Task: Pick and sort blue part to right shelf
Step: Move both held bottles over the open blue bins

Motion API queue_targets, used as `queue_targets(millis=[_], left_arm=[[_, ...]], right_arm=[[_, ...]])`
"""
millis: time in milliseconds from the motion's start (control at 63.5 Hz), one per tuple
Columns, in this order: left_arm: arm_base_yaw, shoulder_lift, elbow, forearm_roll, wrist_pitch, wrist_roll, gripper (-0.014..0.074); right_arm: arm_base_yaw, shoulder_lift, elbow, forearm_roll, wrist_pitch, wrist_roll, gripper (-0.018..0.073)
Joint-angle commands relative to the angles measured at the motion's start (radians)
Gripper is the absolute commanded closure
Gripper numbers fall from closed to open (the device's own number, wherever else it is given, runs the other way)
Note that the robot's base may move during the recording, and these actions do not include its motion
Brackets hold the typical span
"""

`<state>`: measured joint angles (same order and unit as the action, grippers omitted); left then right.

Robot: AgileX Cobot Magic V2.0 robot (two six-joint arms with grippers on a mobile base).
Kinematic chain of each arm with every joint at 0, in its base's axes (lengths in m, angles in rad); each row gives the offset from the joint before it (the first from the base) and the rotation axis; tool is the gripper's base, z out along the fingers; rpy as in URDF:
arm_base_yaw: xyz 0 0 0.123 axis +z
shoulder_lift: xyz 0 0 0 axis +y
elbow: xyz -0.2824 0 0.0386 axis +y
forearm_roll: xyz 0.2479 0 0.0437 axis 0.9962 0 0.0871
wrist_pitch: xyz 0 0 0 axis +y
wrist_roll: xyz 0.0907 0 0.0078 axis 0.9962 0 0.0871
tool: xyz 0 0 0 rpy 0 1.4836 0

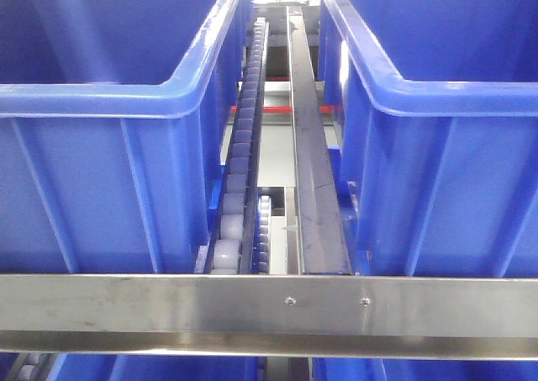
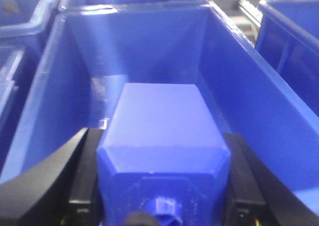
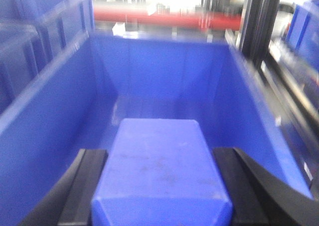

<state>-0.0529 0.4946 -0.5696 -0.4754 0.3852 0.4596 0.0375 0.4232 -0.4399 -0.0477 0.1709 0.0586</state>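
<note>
Blue part [image 2: 164,151] sits clamped between the left pincer [image 2: 162,181] pads, long axis running toward 12 o'clock, hanging over the inside of a bin [image 2: 259,101] on the shelf [image 1: 269,305]. The right pincer [image 3: 159,186] likewise grips a blue block [image 3: 159,171] over another bin [image 3: 45,116], axis also toward 12. Release looks like all that remains. Both views are blurred. The right block's cap end is cut off, so which kind it is I cannot tell. The front view shows neither arm.
</note>
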Motion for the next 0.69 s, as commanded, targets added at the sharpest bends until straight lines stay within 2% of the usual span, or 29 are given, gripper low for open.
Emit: queue_targets(millis=[0, 63, 173, 315, 488, 598, 677], left_arm=[[-0.004, 0.090, -0.060, -0.049, -0.116, 0.028, 0.0357], [-0.004, 0.151, -0.084, -0.057, -0.118, 0.028, 0.0352], [-0.004, 0.260, -0.123, -0.125, -0.123, 0.028, 0.0337], [-0.014, 0.395, -0.184, -0.157, -0.126, 0.032, 0.0251], [-0.099, 0.544, -0.254, -0.157, -0.177, 0.032, 0.0099], [-0.157, 0.637, -0.289, -0.155, -0.214, 0.032, 0.0067], [-0.178, 0.679, -0.306, -0.155, -0.222, 0.032, 0.0067]], right_arm=[[-0.007, 0.110, -0.080, -0.009, -0.144, -0.011, 0.0134], [0.000, 0.193, -0.108, -0.009, -0.171, -0.011, 0.0134], [0.034, 0.321, -0.146, -0.009, -0.233, -0.011, 0.0134], [0.051, 0.454, -0.165, -0.009, -0.298, -0.011, 0.0134], [0.051, 0.557, -0.167, -0.009, -0.382, -0.011, 0.0134], [0.051, 0.598, -0.167, -0.009, -0.388, -0.011, 0.0127], [0.051, 0.620, -0.168, -0.009, -0.370, -0.010, 0.0076]])
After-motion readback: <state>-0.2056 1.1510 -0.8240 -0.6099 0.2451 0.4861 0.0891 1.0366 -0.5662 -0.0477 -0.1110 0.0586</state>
